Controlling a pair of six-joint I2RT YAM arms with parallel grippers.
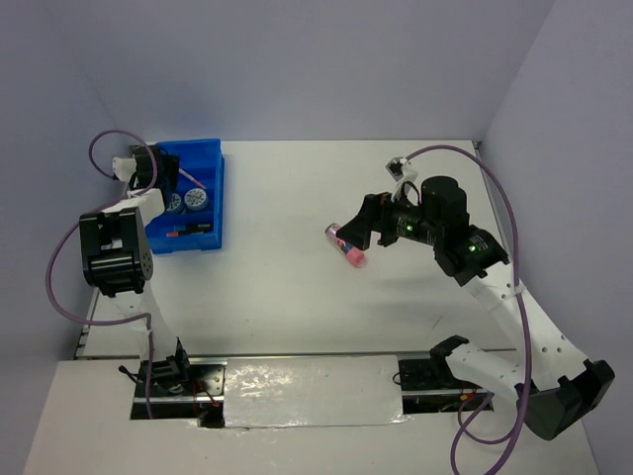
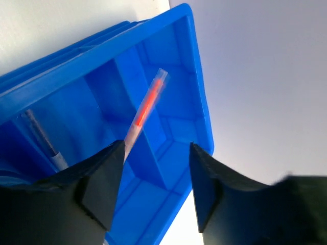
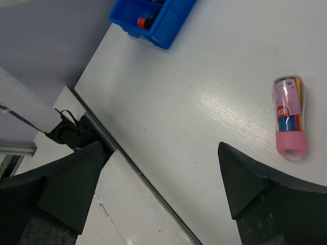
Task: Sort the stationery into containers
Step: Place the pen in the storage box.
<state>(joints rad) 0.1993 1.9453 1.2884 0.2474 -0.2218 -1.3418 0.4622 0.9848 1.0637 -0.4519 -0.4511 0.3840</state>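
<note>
- The blue tray [image 1: 219,198] sits at the far left corner of the white counter [image 1: 287,307]. Long dividers split it into compartments.
- From above, the left arm covers the tray's far left part, so what lies there is hidden in that view.
- The left gripper [image 2: 156,148] hangs over the tray with its 2 black fingers spread apart and nothing between them.
- In the left wrist view, a clear stick with an orange core [image 2: 148,104] is dropping slanted into the tray, crossing over a divider.
- The stick's near end disappears behind 1 fingertip. I cannot tell whether they touch.
- A thin grey stick [image 2: 43,138] lies in the next compartment. It is dim, and its lower end is cut off by the same finger.
- 2 round discs [image 1: 196,199] lie side by side in the middle of the tray. Their markings are too small to read.
- A black highlighter with an orange cap [image 3: 144,22] lies at the tray's near end. The picture's edge crops it in the right wrist view, but its black body and orange cap show from above.
- The pink-capped tube [image 3: 288,117] lies on its side on bare counter near the middle, well apart from the tray. Its label is too blurred to read.
- The right gripper [image 3: 159,153] hovers above the counter just beside the tube, spread wide and holding nothing.
- In the right wrist view, the tube lies outside the gap between the fingers, beyond 1 of them.
- Only the inner faces of the right fingers show. Their outer parts run off the picture.
</note>
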